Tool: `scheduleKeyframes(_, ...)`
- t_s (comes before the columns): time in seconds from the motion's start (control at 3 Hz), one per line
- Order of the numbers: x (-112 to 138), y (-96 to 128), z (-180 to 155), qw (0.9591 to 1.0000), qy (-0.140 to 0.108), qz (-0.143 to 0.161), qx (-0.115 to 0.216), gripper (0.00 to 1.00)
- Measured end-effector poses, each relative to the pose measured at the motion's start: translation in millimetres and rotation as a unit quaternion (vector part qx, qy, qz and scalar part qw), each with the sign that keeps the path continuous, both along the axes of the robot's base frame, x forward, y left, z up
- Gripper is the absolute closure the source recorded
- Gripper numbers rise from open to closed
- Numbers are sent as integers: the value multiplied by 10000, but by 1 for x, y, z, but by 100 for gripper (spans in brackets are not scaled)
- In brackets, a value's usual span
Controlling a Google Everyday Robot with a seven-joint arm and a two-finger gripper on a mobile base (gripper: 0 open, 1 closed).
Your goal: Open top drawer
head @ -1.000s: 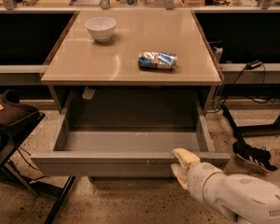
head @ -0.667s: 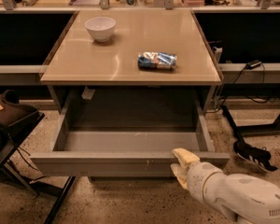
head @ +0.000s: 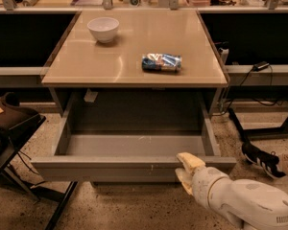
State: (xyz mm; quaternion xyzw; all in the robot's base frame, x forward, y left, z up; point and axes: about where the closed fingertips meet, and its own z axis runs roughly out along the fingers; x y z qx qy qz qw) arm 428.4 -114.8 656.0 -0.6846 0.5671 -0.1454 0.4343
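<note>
The top drawer (head: pixel 110 169) stands pulled far out from under the tan tabletop. Its grey front panel faces me and its shallow grey tray (head: pixel 134 145) shows inside with nothing in it. My gripper (head: pixel 187 172), with pale yellow fingers on a white arm, is at the right part of the drawer's front panel, at its top edge. One finger lies over the top edge and the other lies against the front face below it.
On the tan tabletop (head: pixel 129 66) stand a white bowl (head: pixel 103 29) at the back left and a blue and silver can on its side right of centre. A dark chair (head: pixel 9 123) is at the left. Shoes (head: pixel 261 157) and cables lie on the floor at the right.
</note>
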Motion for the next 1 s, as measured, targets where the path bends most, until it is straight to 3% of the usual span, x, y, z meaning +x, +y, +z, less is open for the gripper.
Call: scheduleKeyframes(1.0,-4,1,0,10000,44,23,-8,100)
